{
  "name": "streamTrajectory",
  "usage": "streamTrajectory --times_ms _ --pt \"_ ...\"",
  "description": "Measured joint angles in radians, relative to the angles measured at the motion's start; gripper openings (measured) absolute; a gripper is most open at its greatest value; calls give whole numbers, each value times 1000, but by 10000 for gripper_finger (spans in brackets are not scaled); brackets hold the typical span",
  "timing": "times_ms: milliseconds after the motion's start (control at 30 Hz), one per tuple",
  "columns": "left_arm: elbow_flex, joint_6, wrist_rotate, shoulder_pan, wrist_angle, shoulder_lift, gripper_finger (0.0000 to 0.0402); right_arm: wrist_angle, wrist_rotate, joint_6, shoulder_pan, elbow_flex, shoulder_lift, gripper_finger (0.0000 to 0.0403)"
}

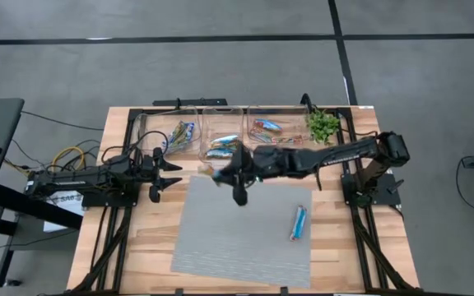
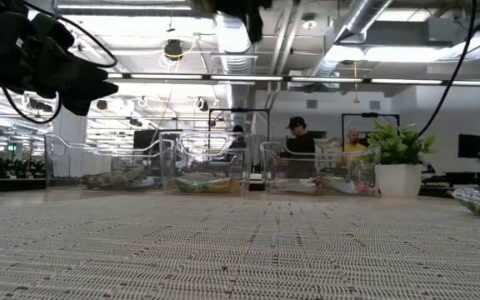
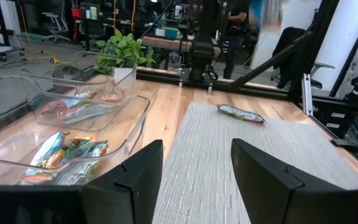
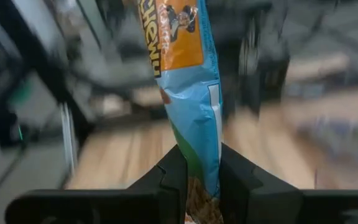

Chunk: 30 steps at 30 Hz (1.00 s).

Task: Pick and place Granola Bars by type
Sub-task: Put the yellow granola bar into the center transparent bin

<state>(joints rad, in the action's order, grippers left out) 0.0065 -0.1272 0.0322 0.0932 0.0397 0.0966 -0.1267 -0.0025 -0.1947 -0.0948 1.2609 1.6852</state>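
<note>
- Right tool, clamped on one granola bar by its lower end; the bar has a pale blue wrapper with an orange panel and stands up out of the fingers, probably so that it can be carried clear of the bin walls.
- In the high view the right tool sits over the far edge of the grey mat, just in front of the middle bin; judged from this, the bar is in transit to a bin of its type.
- Left tool, fingers apart and holding nothing, waits at the left edge of the mat, presumably leaving the working space to the other arm.
- One blue bar lies loose on the mat, toward its right side, still unsorted.
- Three clear bins stand in a row beyond the mat on the table: left bin, middle bin, right bin. Each already holds several bars; the exact count in each cannot be told.
- One potted plant stands to the right of the bins.
- People appear in the room behind the bins in the low view.
</note>
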Motion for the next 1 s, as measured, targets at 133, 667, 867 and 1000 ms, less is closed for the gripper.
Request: streamTrajectory --times_ms 133,667,867,1000 --pt "0 0 0 0 1 4 183 -65 1 0 24 48 0 55" --pt "0 0 0 0 1 4 183 -52 2 76 145 72 5 55" --pt "0 0 1 0 1 4 183 -52 5 181 292 72 5 55" --pt "0 0 1 0 1 4 183 -52 5 192 390 72 5 55"
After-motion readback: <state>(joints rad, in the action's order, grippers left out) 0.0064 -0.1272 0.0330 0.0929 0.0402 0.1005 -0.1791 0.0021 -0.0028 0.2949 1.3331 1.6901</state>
